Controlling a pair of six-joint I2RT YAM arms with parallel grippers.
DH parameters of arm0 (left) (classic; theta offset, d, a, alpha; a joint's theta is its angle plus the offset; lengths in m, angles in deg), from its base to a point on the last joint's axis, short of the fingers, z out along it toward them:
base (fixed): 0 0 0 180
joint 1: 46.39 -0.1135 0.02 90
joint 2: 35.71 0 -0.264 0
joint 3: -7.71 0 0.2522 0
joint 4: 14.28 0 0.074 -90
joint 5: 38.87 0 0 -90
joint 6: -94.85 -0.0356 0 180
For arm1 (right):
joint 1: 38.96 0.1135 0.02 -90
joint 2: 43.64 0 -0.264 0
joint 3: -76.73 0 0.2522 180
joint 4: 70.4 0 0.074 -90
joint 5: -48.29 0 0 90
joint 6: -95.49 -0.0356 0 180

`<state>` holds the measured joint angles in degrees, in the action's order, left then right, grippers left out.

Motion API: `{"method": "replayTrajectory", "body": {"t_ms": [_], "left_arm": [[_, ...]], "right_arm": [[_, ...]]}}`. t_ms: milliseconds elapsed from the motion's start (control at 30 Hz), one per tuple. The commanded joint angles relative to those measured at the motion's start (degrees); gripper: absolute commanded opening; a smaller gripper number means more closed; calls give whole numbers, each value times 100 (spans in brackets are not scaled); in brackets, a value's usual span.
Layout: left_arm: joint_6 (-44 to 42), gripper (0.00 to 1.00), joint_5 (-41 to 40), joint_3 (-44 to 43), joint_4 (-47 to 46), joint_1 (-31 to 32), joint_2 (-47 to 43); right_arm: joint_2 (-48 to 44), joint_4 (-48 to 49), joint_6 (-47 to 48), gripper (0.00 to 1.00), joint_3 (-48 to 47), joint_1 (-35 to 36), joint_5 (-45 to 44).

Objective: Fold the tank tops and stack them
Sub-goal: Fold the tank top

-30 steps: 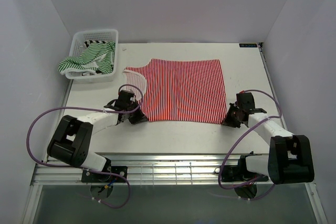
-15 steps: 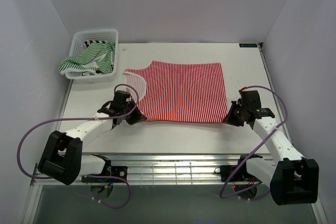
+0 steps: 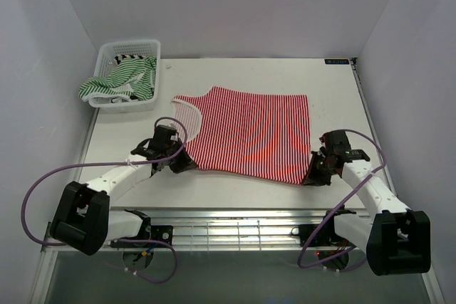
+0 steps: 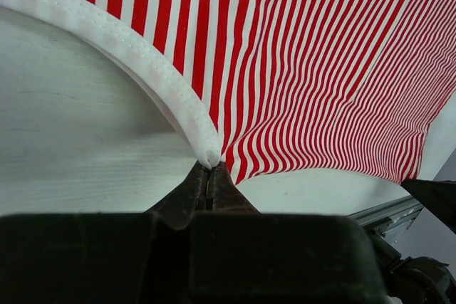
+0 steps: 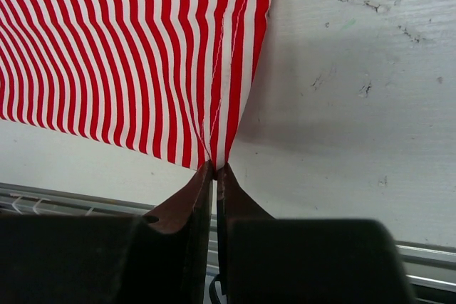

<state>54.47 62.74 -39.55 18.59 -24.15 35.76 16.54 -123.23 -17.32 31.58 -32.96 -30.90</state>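
While the white surface (image 3: pixel 242 189) carries most of its weight, the red-and-white tank top (image 3: pixel 249 133) lies spread out to the right of the basket (image 3: pixel 155 69) and nearer the arms. Its neck and armhole end points toward the basket and its hem points away.

The main risk, as I judge it, is slippage. Each corner is held by only a small pinch of cloth, so a quick or uneven pull could tug one free and let that side drop. If one arm travels farther than the other, the fold would land skewed. If either pinch has caught just one layer, the layers could part and bunch. The loose strap end nearest the basket could also drag and crumple.

This top has thin stripes with white binding round the armhole. Its near edge is drawn taut, and creases fan out from both held corners.

A green-and-white tank top (image 3: pixel 117 80) spills over the basket's near left rim. A black-and-white tank top (image 3: pixel 128 56) shows at the basket's back, mostly hidden. Neither is folded yet.

Left tool (image 4: pixel 208 176) is clamped on the corner nearer the basket, where the armhole binding ends. Right tool (image 5: pixel 215 174) is clamped on the near hem corner, the one farther from the basket.
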Motion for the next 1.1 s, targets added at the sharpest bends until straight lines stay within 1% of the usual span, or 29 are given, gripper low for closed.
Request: {"method": "replayTrajectory", "body": {"t_ms": [0,200,500,667,900,1067], "left_arm": [[12,0,34,-253,171,8,-168],[-84,0,-72,-745,347,8,131],[-252,0,-309,-1738,752,0,1009],[-366,0,-406,-2388,962,-62,1554],[-550,0,-371,-3056,1042,-167,2231],[-594,0,-336,-3365,1112,-273,2661]], "right_arm": [[46,-92,171,8,-463,-20,97],[239,-101,163,8,-850,-20,44],[828,-101,206,8,-1571,-160,18],[1276,-75,294,8,-2010,-318,9],[1978,-31,400,8,-2555,-389,79],[2278,22,391,8,-2766,-398,53]]}}
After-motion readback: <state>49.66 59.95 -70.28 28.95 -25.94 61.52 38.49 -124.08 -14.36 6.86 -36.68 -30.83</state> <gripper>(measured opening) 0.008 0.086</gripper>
